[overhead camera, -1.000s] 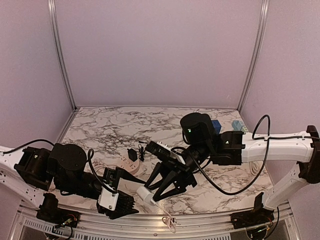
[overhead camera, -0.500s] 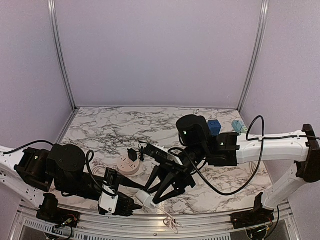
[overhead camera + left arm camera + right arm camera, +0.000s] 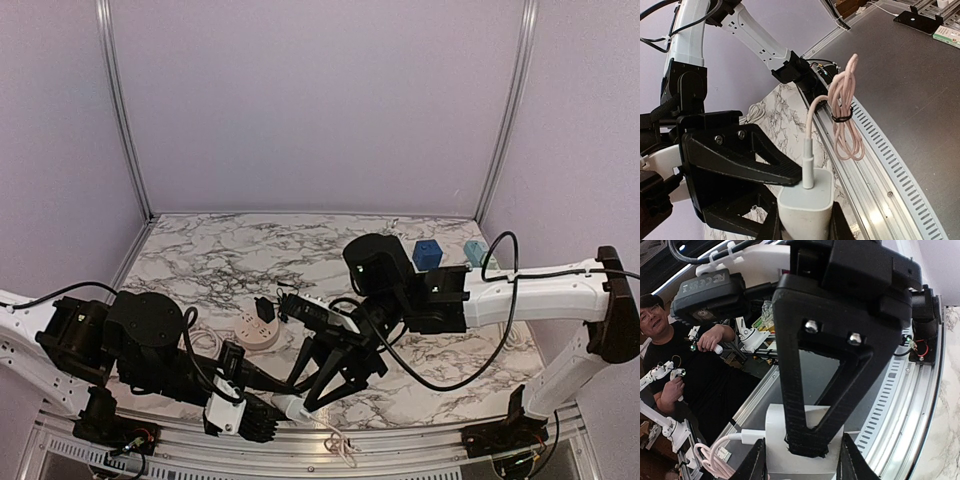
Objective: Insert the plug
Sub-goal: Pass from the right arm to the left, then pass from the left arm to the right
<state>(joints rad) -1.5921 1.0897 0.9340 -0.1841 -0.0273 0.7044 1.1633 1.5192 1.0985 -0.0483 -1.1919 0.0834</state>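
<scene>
**A:** Since a second ago, we are swinging the left hand [image 3: 804,227] inward and closing it. It is now pinching the white charger [image 3: 805,200] at the bench's [image 3: 200,260] near edge.

**B:** And the right hand [image 3: 801,465]?

**A:** It is pinching the same charger. We are risking a twist or a slip if either hand pulls early.

**B:** The pink cable [image 3: 845,115] is dangling over the rail, so we are also risking a snag on the way to the round socket block [image 3: 258,331].

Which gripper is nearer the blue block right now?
Right. The right gripper holds the white charger at the near edge, left of the blue block; the left gripper is farther left along that edge.
</scene>
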